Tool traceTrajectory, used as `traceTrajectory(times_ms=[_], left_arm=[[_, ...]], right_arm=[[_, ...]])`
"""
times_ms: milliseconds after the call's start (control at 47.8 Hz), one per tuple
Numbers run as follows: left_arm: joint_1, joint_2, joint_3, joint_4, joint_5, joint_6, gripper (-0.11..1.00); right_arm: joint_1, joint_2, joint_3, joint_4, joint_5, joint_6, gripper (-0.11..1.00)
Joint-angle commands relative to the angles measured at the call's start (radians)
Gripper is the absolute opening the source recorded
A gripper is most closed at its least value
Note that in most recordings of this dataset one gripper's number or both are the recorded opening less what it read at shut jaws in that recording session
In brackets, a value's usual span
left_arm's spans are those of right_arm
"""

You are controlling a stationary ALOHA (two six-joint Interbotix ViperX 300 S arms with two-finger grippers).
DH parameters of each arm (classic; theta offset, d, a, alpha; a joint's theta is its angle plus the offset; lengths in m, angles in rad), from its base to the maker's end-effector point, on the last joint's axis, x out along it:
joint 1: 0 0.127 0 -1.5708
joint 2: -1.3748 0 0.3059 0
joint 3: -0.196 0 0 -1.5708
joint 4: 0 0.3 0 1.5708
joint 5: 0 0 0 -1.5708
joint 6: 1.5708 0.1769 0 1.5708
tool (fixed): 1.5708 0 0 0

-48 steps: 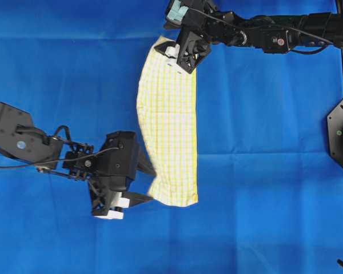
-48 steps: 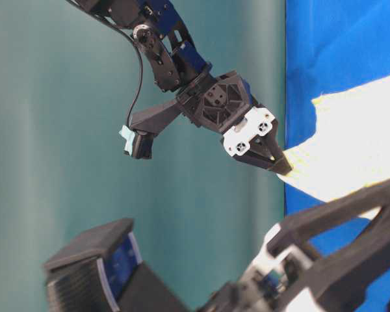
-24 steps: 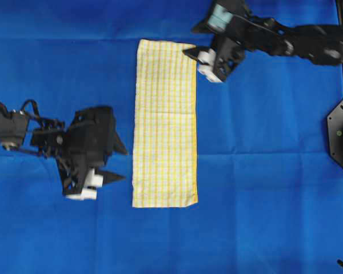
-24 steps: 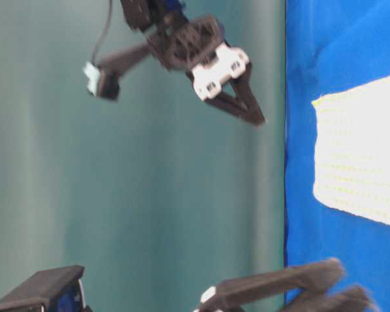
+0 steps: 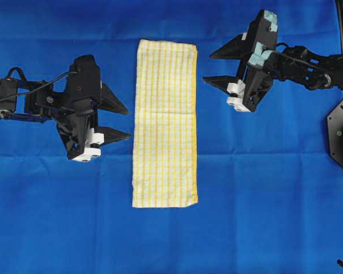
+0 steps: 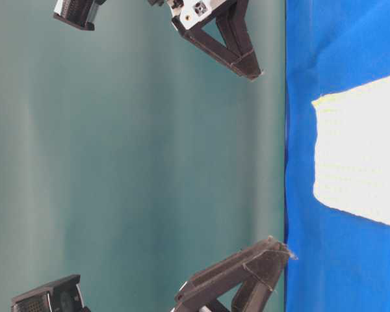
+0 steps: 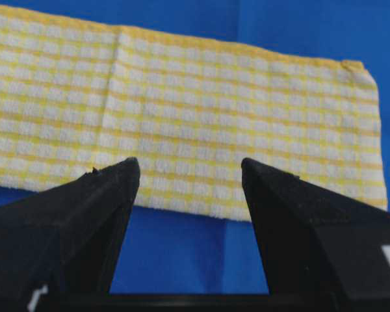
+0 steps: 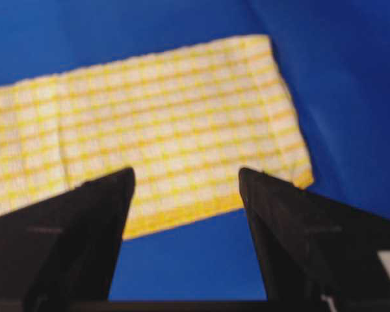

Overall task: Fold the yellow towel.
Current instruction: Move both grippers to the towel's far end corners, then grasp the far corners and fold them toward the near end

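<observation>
Table-level view crops yellow towel (image 6: 361, 156), both grippers' fingers (image 5: 121, 121) spread, empty.

I see the yellow towel (image 5: 164, 123) lying flat, folded into a long strip, on the blue cloth (image 5: 274, 188).

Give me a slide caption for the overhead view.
Folded yellow towel lies flat on blue cloth, flanked by the open left hand and open right hand.
</observation>
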Motion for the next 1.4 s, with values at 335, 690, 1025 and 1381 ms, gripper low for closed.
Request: traceTrajectory(times_ms=[335, 690, 1025, 1381], left_arm=[[0.187, 0.020, -0.026, 0.012, -0.123, 0.137, 0.60], [0.364, 0.209, -0.087, 0.012, -0.249, 0.196, 0.78], [0.445, 0.405, -0.160, 0.012, -0.316, 0.196, 0.82], [0.457, 0.523, -0.193, 0.012, -0.334, 0.196, 0.59]], right_arm=[[-0.109, 0.091, -0.101, 0.000, -0.012, -0.014, 0.71], [-0.175, 0.272, -0.178, 0.003, -0.014, -0.006, 0.77], [-0.206, 0.431, -0.244, 0.026, -0.034, 0.000, 0.77], [-0.207, 0.499, -0.268, 0.071, -0.034, 0.005, 0.72]])
